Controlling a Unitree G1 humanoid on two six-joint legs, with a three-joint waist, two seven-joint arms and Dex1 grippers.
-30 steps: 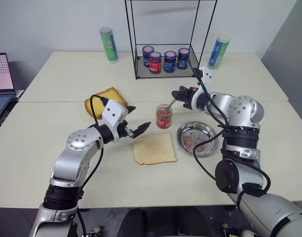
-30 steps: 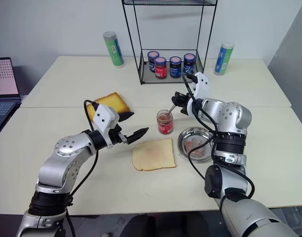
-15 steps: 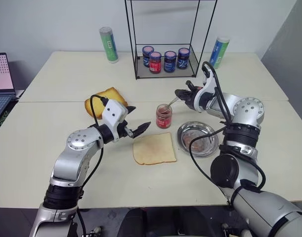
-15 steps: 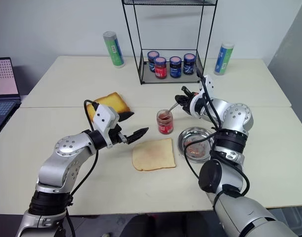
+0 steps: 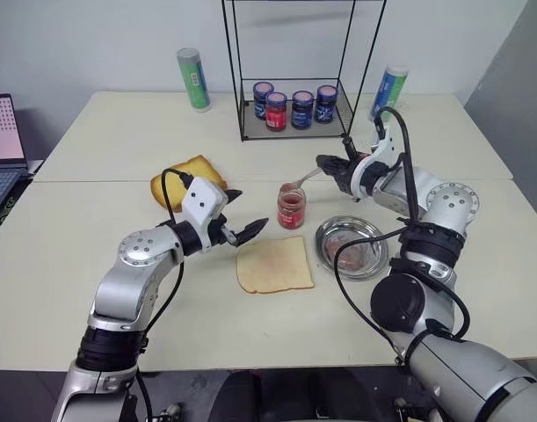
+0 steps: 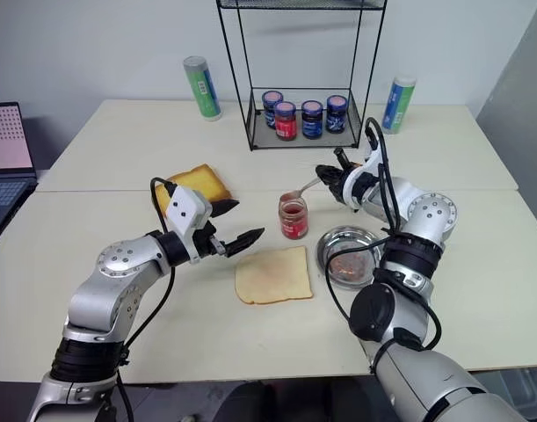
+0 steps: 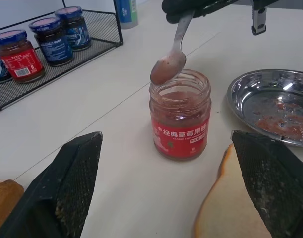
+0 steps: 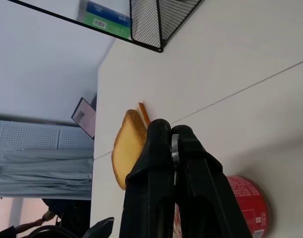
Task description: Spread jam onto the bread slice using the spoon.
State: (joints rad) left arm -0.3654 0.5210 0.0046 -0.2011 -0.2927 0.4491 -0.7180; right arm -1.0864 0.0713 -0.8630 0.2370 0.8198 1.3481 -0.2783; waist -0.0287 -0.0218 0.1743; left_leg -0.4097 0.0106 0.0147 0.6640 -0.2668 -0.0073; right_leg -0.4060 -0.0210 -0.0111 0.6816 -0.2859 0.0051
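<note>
— Right gripper (image 5: 338, 169), then: what was it holding?

— Clamped tight on my spoon (image 7: 172, 55), by the handle. A second before, the bowl sat down inside the jam jar (image 5: 291, 207); by now it had come up over the rim with jam (image 7: 163, 73) on it.

— So the scoop was done?

— I judged so. Next came the carry to the bread slice (image 5: 274, 265), which lay flat just in front of the jar, faintly pink.

— And your left gripper (image 5: 242, 224)?

— Jaws spread wide, empty, left of the jar, unmoved. Dripping on the way was my worry
</note>
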